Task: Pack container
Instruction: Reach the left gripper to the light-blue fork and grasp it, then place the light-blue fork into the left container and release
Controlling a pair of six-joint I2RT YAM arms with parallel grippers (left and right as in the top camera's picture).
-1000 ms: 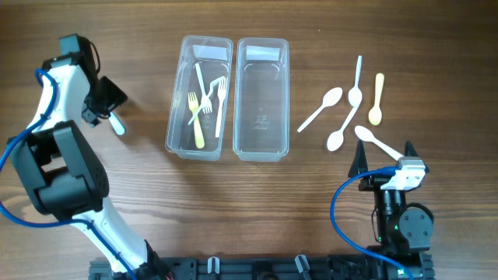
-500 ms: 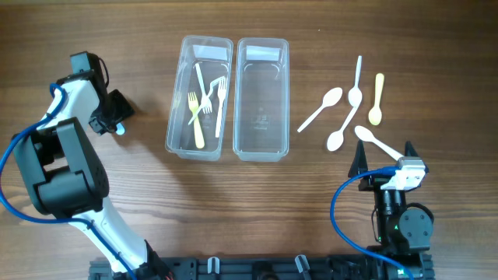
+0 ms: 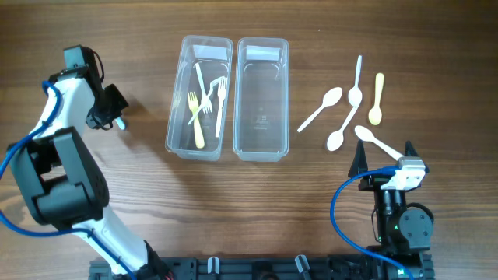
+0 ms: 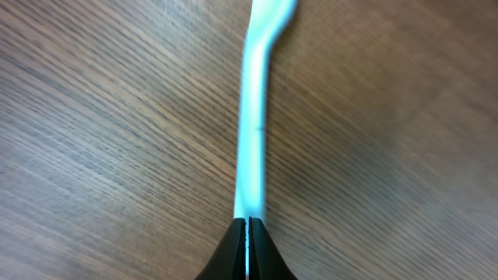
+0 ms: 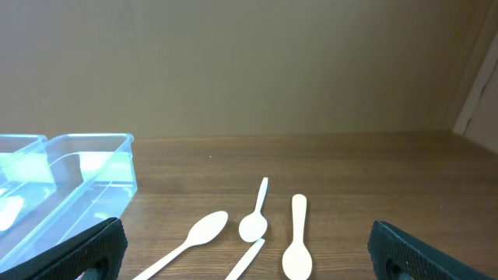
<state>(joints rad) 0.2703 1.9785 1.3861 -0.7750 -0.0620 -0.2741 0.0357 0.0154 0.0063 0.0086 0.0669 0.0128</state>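
Two of a kind, clear and rectangular, the left container (image 3: 173, 117) and right container (image 3: 262, 117) stand touching side by side in the middle of the counter (image 3: 311, 202). The left one holds a loose heap of white and yellow forks (image 3: 204, 101). Well to the right lie five spoons (image 3: 354, 93), four white and one yellow. At the far left, the left end effector (image 4: 247, 229) is shut above the handle of a pale utensil (image 4: 253, 140). At the near right, the right end effector (image 3: 384, 152) stands spread.
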